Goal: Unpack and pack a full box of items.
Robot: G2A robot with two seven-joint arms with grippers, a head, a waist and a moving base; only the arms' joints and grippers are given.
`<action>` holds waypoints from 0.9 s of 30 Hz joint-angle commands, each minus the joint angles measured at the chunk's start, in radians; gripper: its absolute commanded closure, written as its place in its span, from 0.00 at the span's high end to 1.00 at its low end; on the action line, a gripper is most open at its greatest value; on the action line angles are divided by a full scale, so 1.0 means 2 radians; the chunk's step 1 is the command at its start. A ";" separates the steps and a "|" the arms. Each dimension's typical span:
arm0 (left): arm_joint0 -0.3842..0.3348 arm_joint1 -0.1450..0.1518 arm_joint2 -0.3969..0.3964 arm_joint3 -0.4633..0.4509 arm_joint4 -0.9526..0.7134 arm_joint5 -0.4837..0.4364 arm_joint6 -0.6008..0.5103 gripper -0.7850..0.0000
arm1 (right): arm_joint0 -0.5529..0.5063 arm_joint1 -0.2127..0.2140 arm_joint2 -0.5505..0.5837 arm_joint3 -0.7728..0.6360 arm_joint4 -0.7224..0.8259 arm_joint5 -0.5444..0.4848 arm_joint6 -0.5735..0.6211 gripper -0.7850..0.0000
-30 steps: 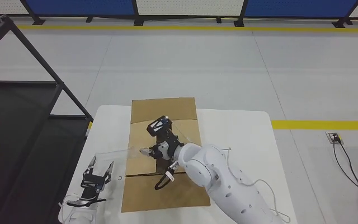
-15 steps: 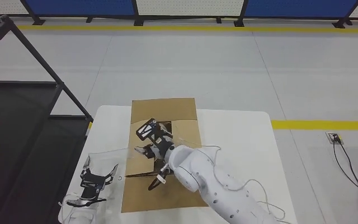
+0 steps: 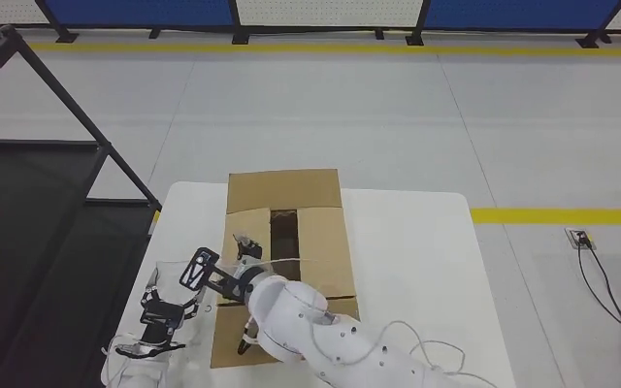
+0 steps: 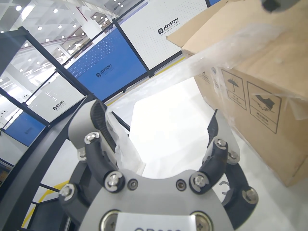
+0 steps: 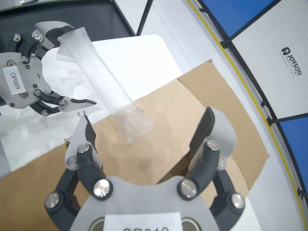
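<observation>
A brown cardboard box (image 3: 320, 242) stands on the white table (image 3: 417, 252) with its flaps partly folded over a dark gap (image 3: 284, 228). A long clear plastic bag (image 5: 103, 82) bridges from the box's flap (image 5: 168, 111) to my left gripper (image 5: 69, 68). That gripper (image 4: 156, 118) is open beside the box, and the bag (image 4: 125, 140) leans on one finger (image 4: 98, 114). My right gripper (image 5: 146, 121) hovers open over the flap, just short of the bag's end, holding nothing. From above, the right gripper (image 3: 221, 254) is at the box's edge, near the left gripper (image 3: 173, 293).
A black metal rack (image 3: 58, 223) stands close against the table on the left gripper's side. The box wall (image 4: 264, 102) rises right next to the left gripper. Bare tabletop lies on the far side of the box, and blue and white panels (image 3: 330, 12) line the back.
The right arm has swung from over the box's middle across to its edge by the left gripper. The left gripper has tilted slightly in place.
</observation>
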 commanded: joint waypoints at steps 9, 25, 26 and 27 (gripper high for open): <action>0.004 0.000 -0.003 -0.003 0.000 -0.004 0.002 1.00 | 0.044 -0.055 -0.028 0.108 0.015 -0.016 -0.010 0.35; 0.008 0.000 -0.014 0.006 0.005 -0.011 0.016 1.00 | 0.061 -0.093 -0.011 0.174 0.018 -0.052 -0.011 0.00; 0.007 0.000 -0.014 0.006 0.004 -0.011 0.016 1.00 | 0.060 -0.094 -0.009 0.175 0.017 -0.054 -0.012 0.00; 0.007 0.000 -0.015 0.006 0.004 -0.010 0.016 1.00 | 0.060 -0.094 -0.007 0.176 0.015 -0.056 -0.013 0.00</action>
